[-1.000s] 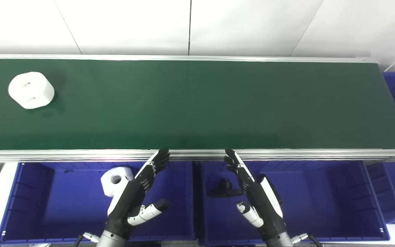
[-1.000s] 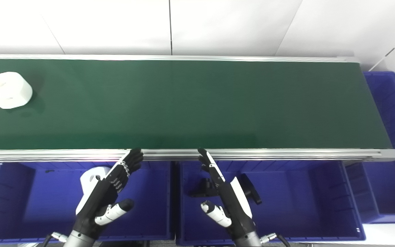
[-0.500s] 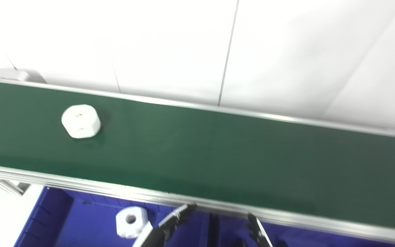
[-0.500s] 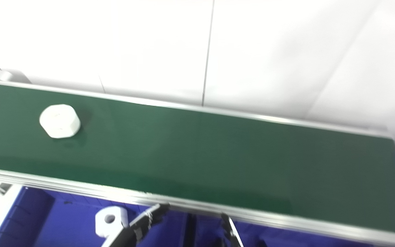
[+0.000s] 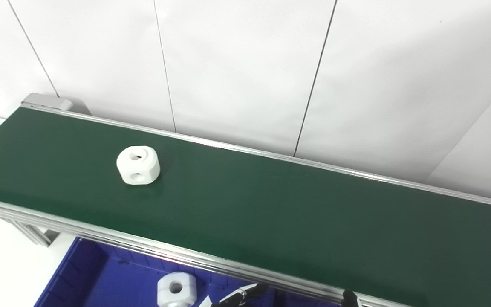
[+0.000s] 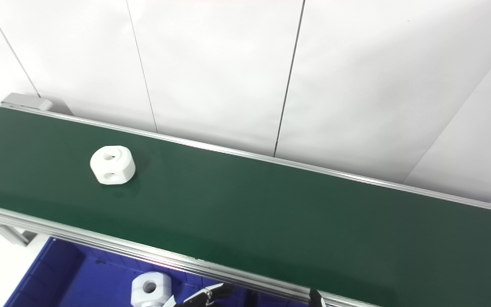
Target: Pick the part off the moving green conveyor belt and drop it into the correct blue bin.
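A white part (image 5: 138, 165) with 2 holes lies on the green belt (image 5: 271, 213), far left. Only fingertips of the left hand (image 5: 245, 294) and right hand (image 5: 349, 297) show; their grip cannot be told. No writing is legible.

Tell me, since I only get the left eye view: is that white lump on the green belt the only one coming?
Observer: The right eye view reaches slightly further right along the green belt. It shows only that one white part there.
Operator: Are the robot's hands near it?
Observer: No. Here too, only dark fingertips show at the bottom edge, from the left hand and the right hand. Both are below the belt's near rail, and I cannot tell whether they are open or shut.
Operator: And the white thing underneath?
Observer: That is a second white piece, lying in the blue bin. It has a hole in its top.
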